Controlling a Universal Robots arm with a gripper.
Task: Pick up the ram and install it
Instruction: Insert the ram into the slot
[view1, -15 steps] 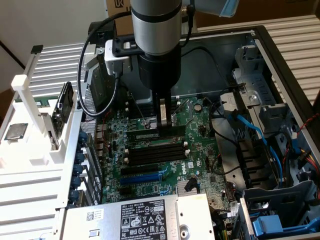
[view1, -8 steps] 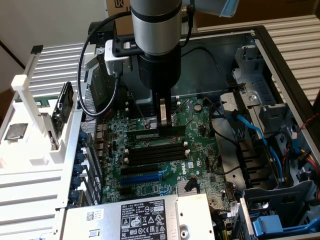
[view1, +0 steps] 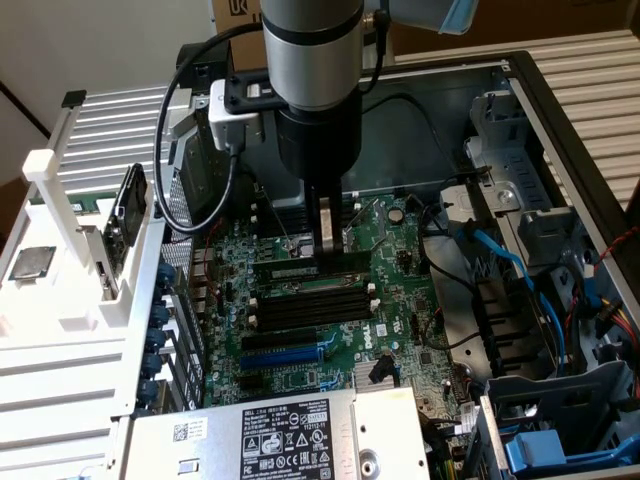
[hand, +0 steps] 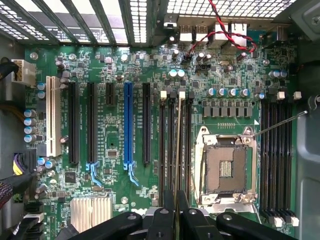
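The ram (view1: 296, 269) is a dark-green stick with a white label, held above several black memory slots (view1: 305, 305) on the motherboard, not yet in one. My gripper (view1: 328, 248) comes straight down on it from above and is shut on the ram's top edge. In the wrist view the ram (hand: 178, 145) appears edge-on as a thin tan-green line between the black slots, running into my gripper (hand: 175, 209), with a black finger on each side of it.
An empty CPU socket (hand: 225, 170) lies beside the slots, with a second slot bank (hand: 277, 150) beyond it. The blue expansion slot (view1: 285, 352), power supply (view1: 290, 430), blue cables (view1: 500, 260), drive cage (view1: 560, 400) and a white rack (view1: 70, 250) surround the work area.
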